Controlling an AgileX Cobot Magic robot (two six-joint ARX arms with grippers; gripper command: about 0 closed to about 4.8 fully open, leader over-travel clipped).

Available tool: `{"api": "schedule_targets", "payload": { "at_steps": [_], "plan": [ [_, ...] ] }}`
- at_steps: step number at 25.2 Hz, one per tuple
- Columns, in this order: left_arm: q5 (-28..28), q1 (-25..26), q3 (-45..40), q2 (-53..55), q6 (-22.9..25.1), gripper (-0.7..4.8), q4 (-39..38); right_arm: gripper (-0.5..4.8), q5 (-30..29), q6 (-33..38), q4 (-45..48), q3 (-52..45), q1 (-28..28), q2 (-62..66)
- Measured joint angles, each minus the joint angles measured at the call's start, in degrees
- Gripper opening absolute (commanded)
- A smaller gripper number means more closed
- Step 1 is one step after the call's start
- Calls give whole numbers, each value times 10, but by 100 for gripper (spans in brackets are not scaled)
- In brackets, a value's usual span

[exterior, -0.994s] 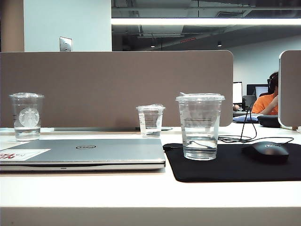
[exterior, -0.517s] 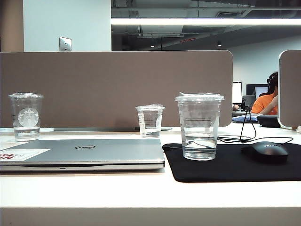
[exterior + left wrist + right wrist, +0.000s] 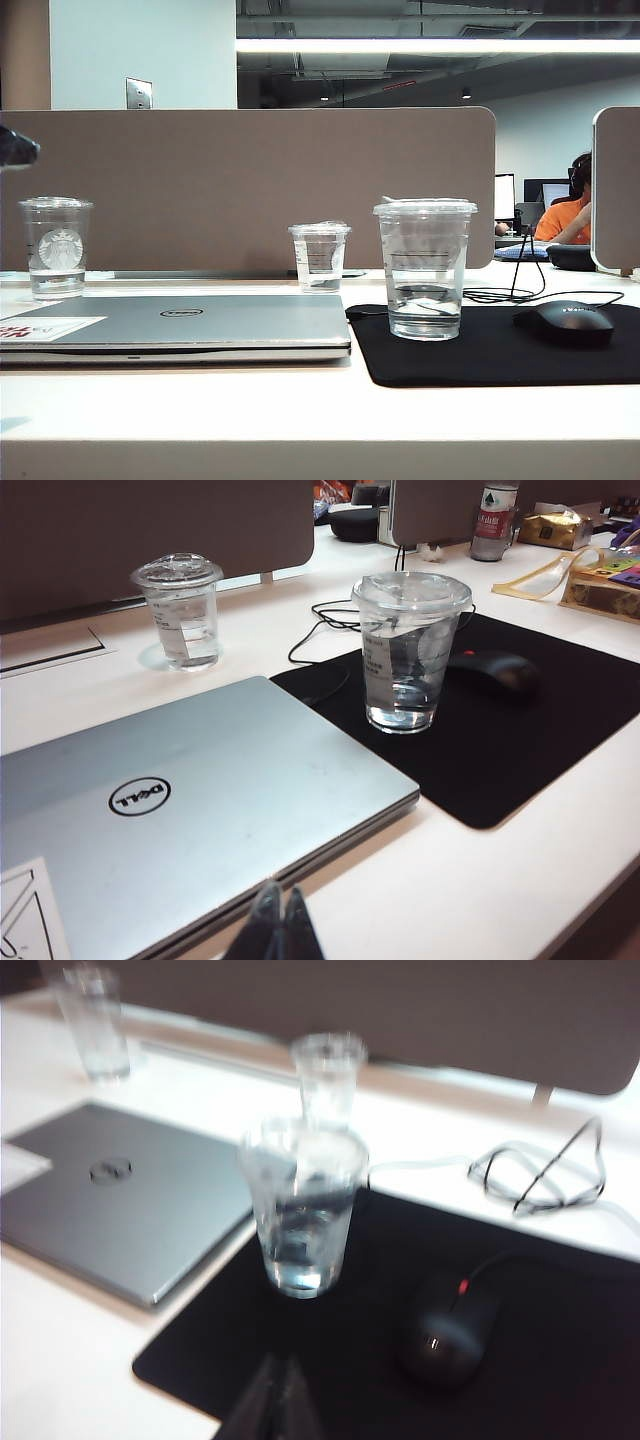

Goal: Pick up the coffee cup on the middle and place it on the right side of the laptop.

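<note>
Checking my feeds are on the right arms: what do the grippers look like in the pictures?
Little shows. The left gripper appears as two slim, dark, tapering fingers pressed together. The right gripper looks the same, though blurred. A dark rounded arm part pokes in at the exterior view's left edge. No cables or markings visible.

We note coffee cup (image 3: 425,268): clear plastic, faint white printed lines across side, clear water low inside. Laptop (image 3: 190,325): silver-grey lid, small round dark logo, white-and-red sticker at corner. Mouse pad (image 3: 500,350): plain black. Mouse (image 3: 565,322): black; red dot visible on it in wrist views. Logo cup (image 3: 57,247): clear, round white emblem. Small cup (image 3: 320,256): clear, crinkled film top. Desk (image 3: 300,410): white. Partition (image 3: 250,180): taupe-grey. We see left gripper (image 3: 276,928) and right gripper (image 3: 272,1400), both dark, tips pressed together.
</note>
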Motion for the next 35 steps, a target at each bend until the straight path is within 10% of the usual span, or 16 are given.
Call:
{"api": "schedule_targets", "payload": {
  "at_steps": [12,28,35],
  "plan": [
    [-41,68,-23,-6,43,-6,12,-5,112,30,87,-104,0,-46],
    [217,485,-23,-6,40,-6,35,-4,132,13,186,-204,-6,-46],
    [235,492,-23,-6,10,-6,35,-5,162,8,194,-204,-48,-46]
  ]
}}
